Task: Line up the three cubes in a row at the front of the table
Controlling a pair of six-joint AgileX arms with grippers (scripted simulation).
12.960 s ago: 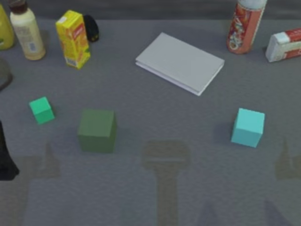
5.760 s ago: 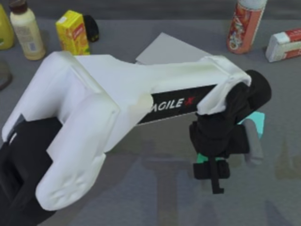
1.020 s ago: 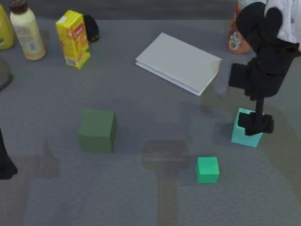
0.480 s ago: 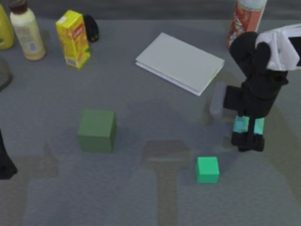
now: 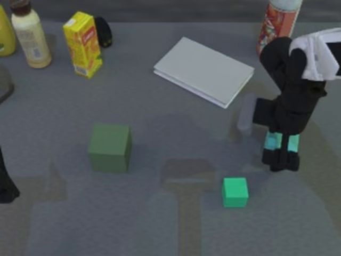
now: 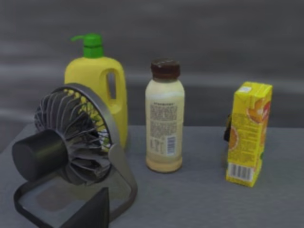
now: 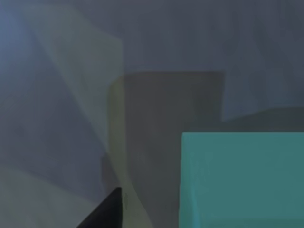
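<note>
On the dark grey table [image 5: 170, 122], the light cyan cube [image 5: 274, 141] sits at the right, mostly covered by my right gripper [image 5: 281, 160]. That gripper is lowered over the cube and open; in the right wrist view one fingertip [image 7: 111, 211] stands apart from the cube's [image 7: 242, 180] side. The small bright green cube [image 5: 235, 192] rests near the front, just left of the cyan one. Left of centre is the large olive-green cube [image 5: 110, 148]. My left gripper [image 5: 6, 186] is parked at the table's left edge, open and holding nothing.
A pale grey book [image 5: 203, 71] lies behind the cubes. At the back left stand a yellow juice carton [image 5: 82, 44], a cream bottle [image 5: 31, 33], a yellow jug [image 6: 97, 90] and a small fan [image 6: 71, 147]. A red can [image 5: 278, 26] stands at the back right.
Over the last second my right gripper has stayed down over the cyan cube, its fingers either side of it. The cubes have not moved, and the left arm stays parked.
</note>
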